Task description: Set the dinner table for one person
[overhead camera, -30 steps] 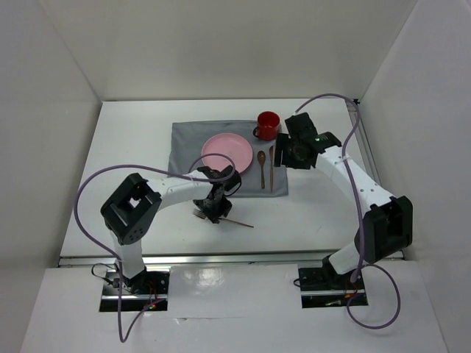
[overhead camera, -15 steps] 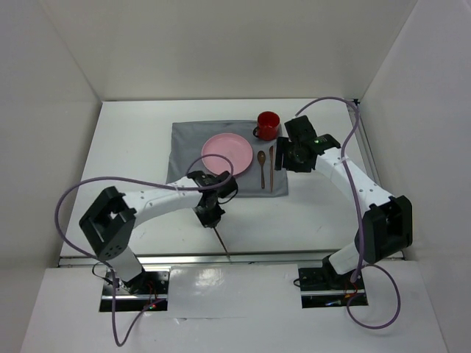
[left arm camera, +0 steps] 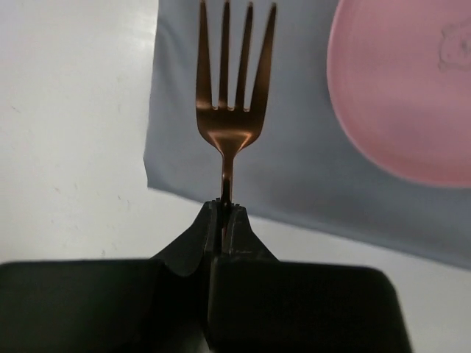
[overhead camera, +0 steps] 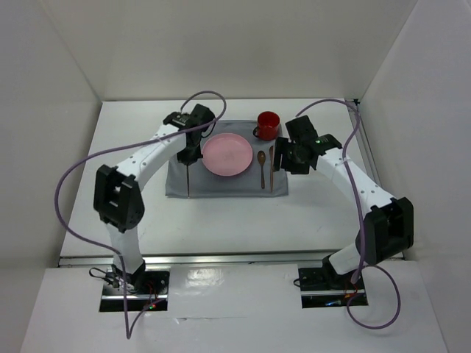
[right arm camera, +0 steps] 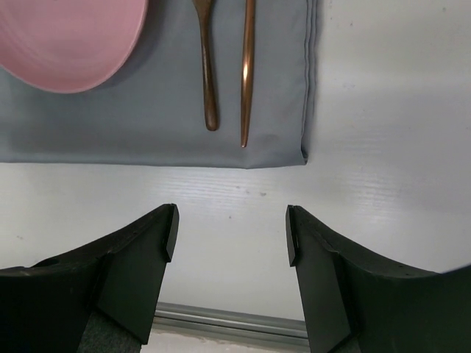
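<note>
white table (overhead camera: pixel 125 154), copper fork (left arm camera: pixel 229 110), pink plate (overhead camera: pixel 227 155), grey cloth (right arm camera: pixel 147 125)

Robot lab bench, this one, no dining room at all: plain white panels (overhead camera: pixel 59 88) boxed in the dinner table (overhead camera: pixel 132 132) at the left, back and right of the frame. A metal rail (overhead camera: pixel 221 257) ran along the lower edge, and below it bolted base plates (overhead camera: pixel 136 283) carried loose wiring. Purple cables (overhead camera: pixel 58 200) looped off the left arm (overhead camera: pixel 147 158) and the right arm (overhead camera: pixel 353 180)
</note>
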Controlling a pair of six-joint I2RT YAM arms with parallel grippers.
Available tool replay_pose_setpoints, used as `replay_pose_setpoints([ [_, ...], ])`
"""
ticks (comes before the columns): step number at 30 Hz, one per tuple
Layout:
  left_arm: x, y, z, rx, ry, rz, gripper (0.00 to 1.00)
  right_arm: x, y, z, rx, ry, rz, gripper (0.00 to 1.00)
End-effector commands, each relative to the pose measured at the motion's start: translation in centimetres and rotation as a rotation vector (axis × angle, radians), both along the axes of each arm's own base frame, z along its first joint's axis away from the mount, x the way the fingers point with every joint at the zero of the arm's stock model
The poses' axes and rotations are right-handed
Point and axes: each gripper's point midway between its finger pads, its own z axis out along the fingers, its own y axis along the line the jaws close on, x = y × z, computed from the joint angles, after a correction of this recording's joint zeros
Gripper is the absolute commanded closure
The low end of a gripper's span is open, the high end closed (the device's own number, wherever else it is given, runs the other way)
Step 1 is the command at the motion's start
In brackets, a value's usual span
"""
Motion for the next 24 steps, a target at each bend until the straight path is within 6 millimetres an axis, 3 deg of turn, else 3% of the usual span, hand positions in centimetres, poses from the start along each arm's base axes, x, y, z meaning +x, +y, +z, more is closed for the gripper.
replay_pose_setpoints([
  [1, 3.7, 1.6, -0.7, 0.131, 0.031, -0.09, 1.0, -1.0, -0.1, 2.4, 0.052, -0.044, -0.028, 0.28],
  [4, 7.3, 2.1, -1.0, 0.073, -0.002, -0.078, 1.0, -1.8, -0.8, 2.5, 0.062, -0.055, -0.091, 0.25],
  [5, 8.2, 2.6, -2.9, 0.062, 0.043, -0.082, 1.0, -2.3, -0.8, 3.3, 0.083, -0.078, -0.11, 0.24],
  [8, 10.9, 3.5, -3.5, 0.053, 0.035, -0.055, 1.0, -3.7, -1.4, 3.2, 0.097, -0.095, -0.134, 0.21],
  [9, 10.6, 3.4, -5.8, 0.062, 0.103, -0.059, 1.0, -4.1, -1.6, 3.9, 0.116, -0.12, -0.142, 0.19],
  [15, 12.5, 2.9, -9.0, 0.047, 0.14, -0.135, 1.0, -6.2, -2.7, 3.4, 0.1, -0.104, -0.165, 0.18],
  [17, 11.7, 2.9, -10.8, 0.051, 0.205, -0.139, 1.0, -6.9, -3.2, 2.6, 0.068, -0.061, -0.172, 0.16],
  [21, 11.6, 2.4, -11.8, 0.021, 0.208, -0.138, 1.0, -6.5, -3.7, 3.3, 0.046, -0.075, -0.202, 0.13],
  [22, 11.6, 2.3, -11.8, 0.018, 0.206, -0.129, 0.81, -6.5, -3.7, 3.3, 0.046, -0.075, -0.202, 0.13],
  [24, 11.8, 2.0, -11.5, 0.029, 0.193, -0.134, 0.59, -6.3, -3.7, 3.7, 0.051, -0.086, -0.202, 0.09],
])
